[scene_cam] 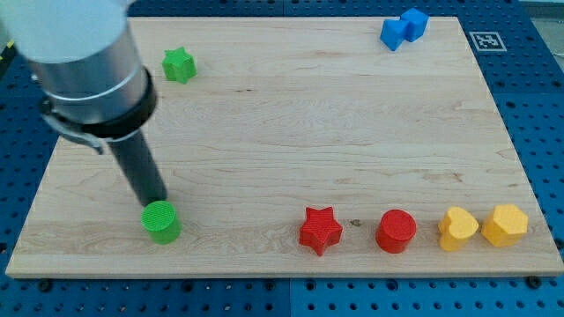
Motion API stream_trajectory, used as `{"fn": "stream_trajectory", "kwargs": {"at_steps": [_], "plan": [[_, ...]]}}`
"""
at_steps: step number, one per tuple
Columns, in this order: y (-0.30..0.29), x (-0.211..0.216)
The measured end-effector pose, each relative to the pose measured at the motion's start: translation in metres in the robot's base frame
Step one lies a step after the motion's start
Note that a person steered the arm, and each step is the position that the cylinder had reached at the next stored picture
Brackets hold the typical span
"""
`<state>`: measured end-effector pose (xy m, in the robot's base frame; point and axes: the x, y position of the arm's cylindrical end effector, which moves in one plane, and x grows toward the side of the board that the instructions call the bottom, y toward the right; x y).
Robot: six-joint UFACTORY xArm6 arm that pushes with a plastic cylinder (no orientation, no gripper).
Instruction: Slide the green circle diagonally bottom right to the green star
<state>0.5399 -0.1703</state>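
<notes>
The green circle [162, 221] is a short cylinder near the view's bottom left of the wooden board [282, 132]. The green star [178, 65] sits near the view's top left, far above the circle. My tip [158, 201] is at the end of the dark rod and touches the circle's upper edge, just above it. The arm's grey body fills the view's top left corner and stands left of the star.
A red star [320, 231], a red circle [396, 232] and two yellow blocks [458, 228] [504, 224] line the view's bottom right. Two touching blue blocks [404, 28] sit at the view's top right. A blue pegboard surrounds the board.
</notes>
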Motion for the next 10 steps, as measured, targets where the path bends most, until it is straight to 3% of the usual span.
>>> {"fn": "stream_trajectory", "kwargs": {"at_steps": [2,4,9,10], "plan": [[-0.018,0.038],[-0.015,0.033],[0.093,0.042],[0.09,0.041]]}}
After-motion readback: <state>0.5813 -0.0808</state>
